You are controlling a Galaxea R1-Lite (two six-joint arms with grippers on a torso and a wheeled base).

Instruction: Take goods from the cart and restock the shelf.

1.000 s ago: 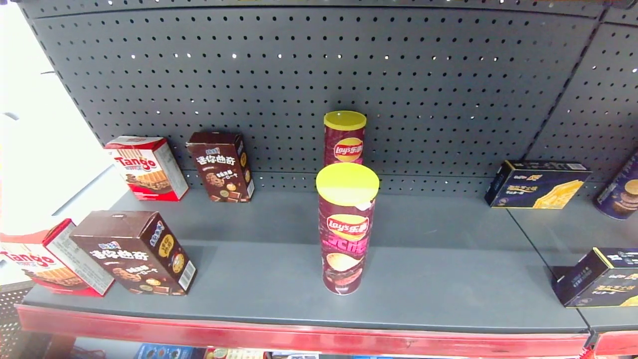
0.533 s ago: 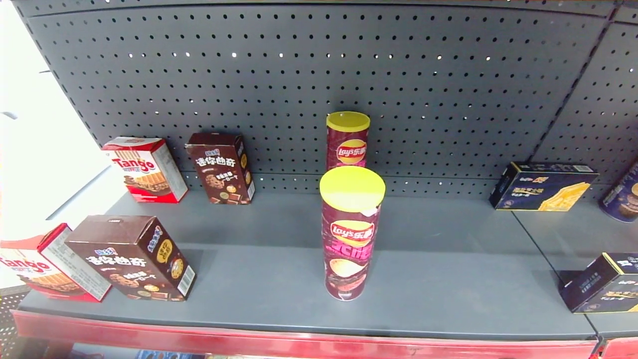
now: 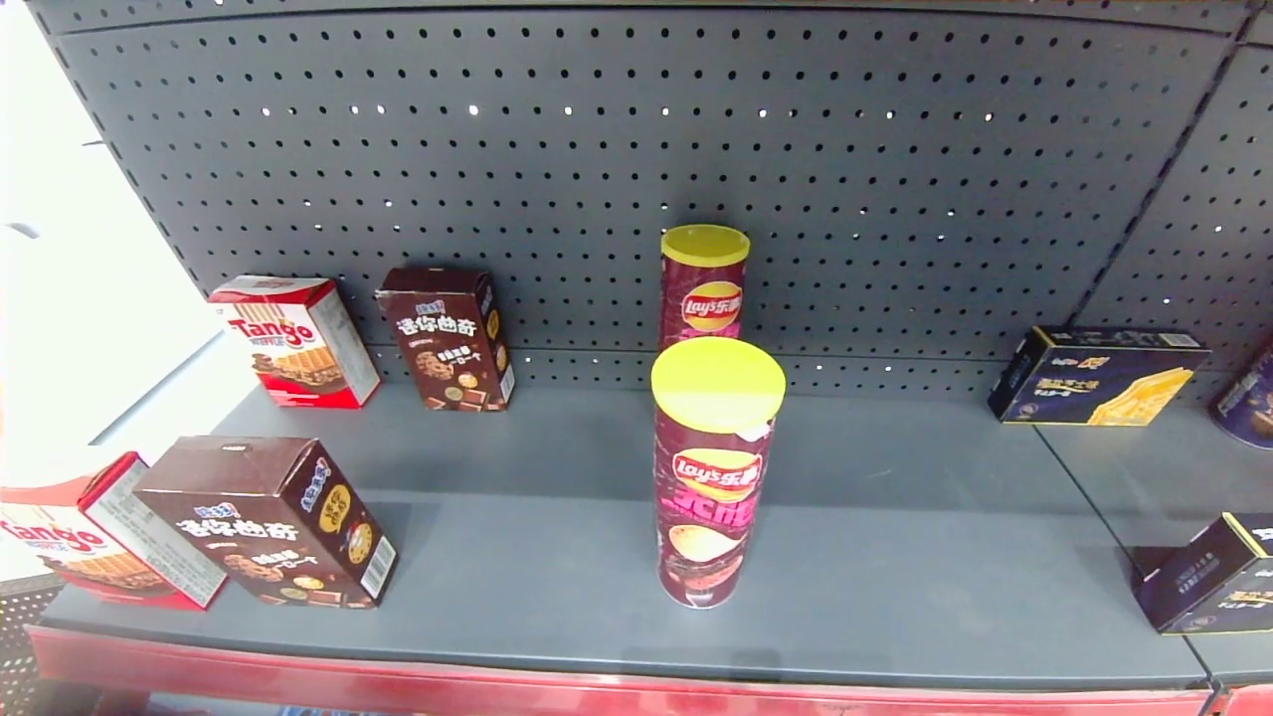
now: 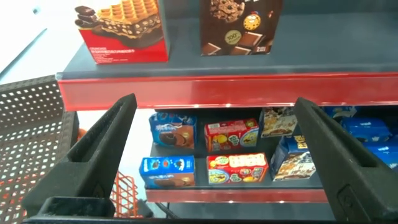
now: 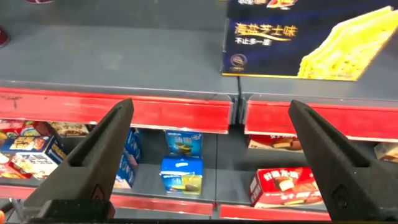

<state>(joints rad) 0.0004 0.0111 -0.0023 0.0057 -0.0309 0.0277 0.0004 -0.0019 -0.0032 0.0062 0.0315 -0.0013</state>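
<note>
Fingers spread wide, empty, both arms: left fingers [image 4: 93,155], right fingers [image 5: 93,155]. Beyond left fingers, shelf [image 4: 217,93] lip, then cookie box [image 4: 241,25]. Beyond right fingers, blue wafer box [image 5: 305,37]. Chip can [image 3: 711,477] upright on shelf, second can [image 3: 704,288] behind.

The grey shelf [image 3: 895,557] is carrying a front chip can [image 3: 714,477] and a rear chip can [image 3: 704,283] standing upright at centre, red boxes [image 3: 295,341] and brown boxes [image 3: 269,522] sitting left, dark blue boxes [image 3: 1099,376] sitting right.
</note>
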